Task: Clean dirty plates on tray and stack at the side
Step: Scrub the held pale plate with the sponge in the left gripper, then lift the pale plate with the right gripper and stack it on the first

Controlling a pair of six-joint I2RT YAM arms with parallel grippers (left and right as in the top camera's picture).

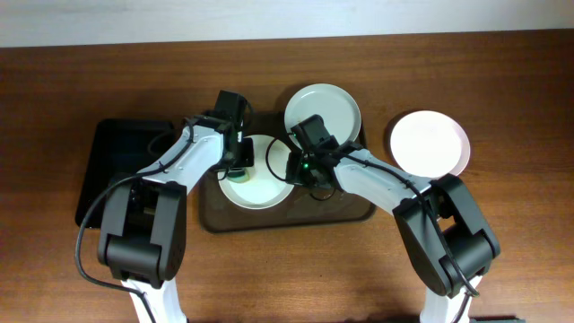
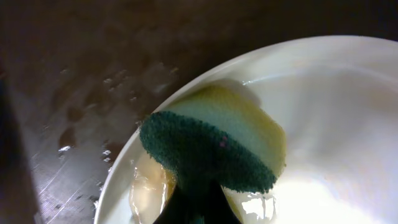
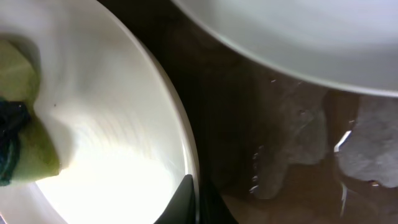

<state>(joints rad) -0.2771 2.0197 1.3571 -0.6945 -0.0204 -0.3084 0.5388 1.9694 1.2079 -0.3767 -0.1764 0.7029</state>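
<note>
The brown tray (image 1: 354, 213) holds two plates: one pale plate (image 1: 260, 188) at its left middle and one (image 1: 323, 106) at its back. A third white plate (image 1: 429, 144) lies on the table to the right. My left gripper (image 1: 235, 168) is shut on a yellow sponge with a green scouring face (image 2: 208, 149), pressed onto the left plate's inner rim (image 2: 323, 124). My right gripper (image 1: 301, 169) is shut on that plate's right rim (image 3: 180, 137), one finger inside and one outside. The sponge also shows in the right wrist view (image 3: 18, 130).
A smaller black tray (image 1: 112, 161) lies on the table left of the brown tray. The brown tray's floor is wet, with droplets (image 2: 93, 106) and puddles (image 3: 292, 155). The back plate rests on the tray behind the right gripper.
</note>
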